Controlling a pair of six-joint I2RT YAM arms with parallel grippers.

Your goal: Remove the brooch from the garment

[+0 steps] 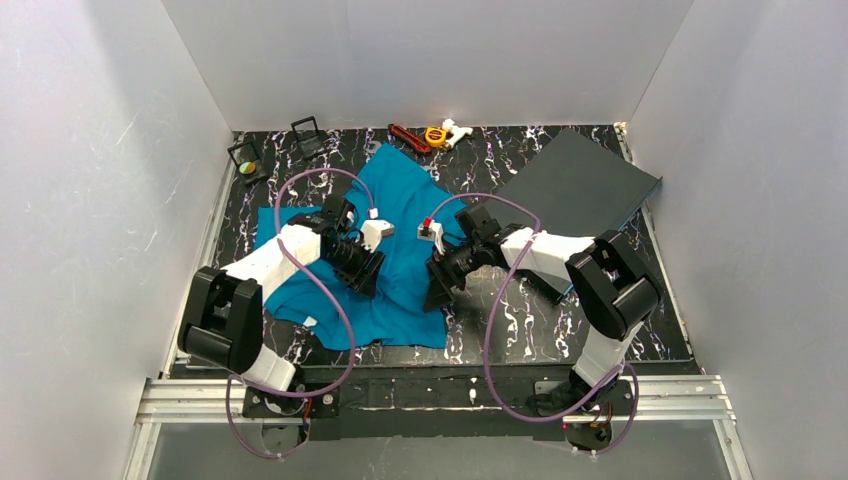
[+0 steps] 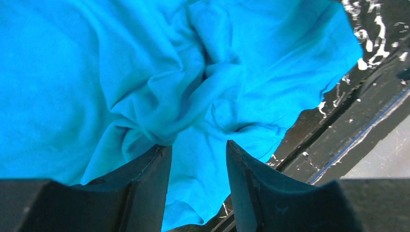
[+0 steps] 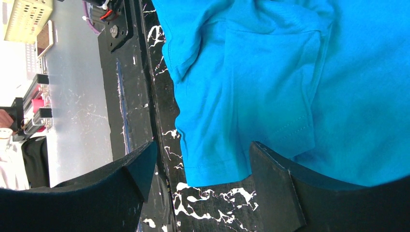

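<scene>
left claw (image 2: 198,147) apart over bunched garment (image 2: 72,72) | right claw (image 3: 202,151) apart at hem edge | marbled table (image 3: 205,205) alongside

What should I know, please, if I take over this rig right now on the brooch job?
Left tool: open, over a bunched fold of the T-shirt, gripping nothing.
Right tool: open wide, over a hemmed edge of the T-shirt, empty.
T-shirt: lies crumpled on the table, under both arms.
Brooch: not visible in any view; it may be hidden in the folds.
Done: nothing that shows.
Left: find the brooch, steady the cloth, take it off.
</scene>
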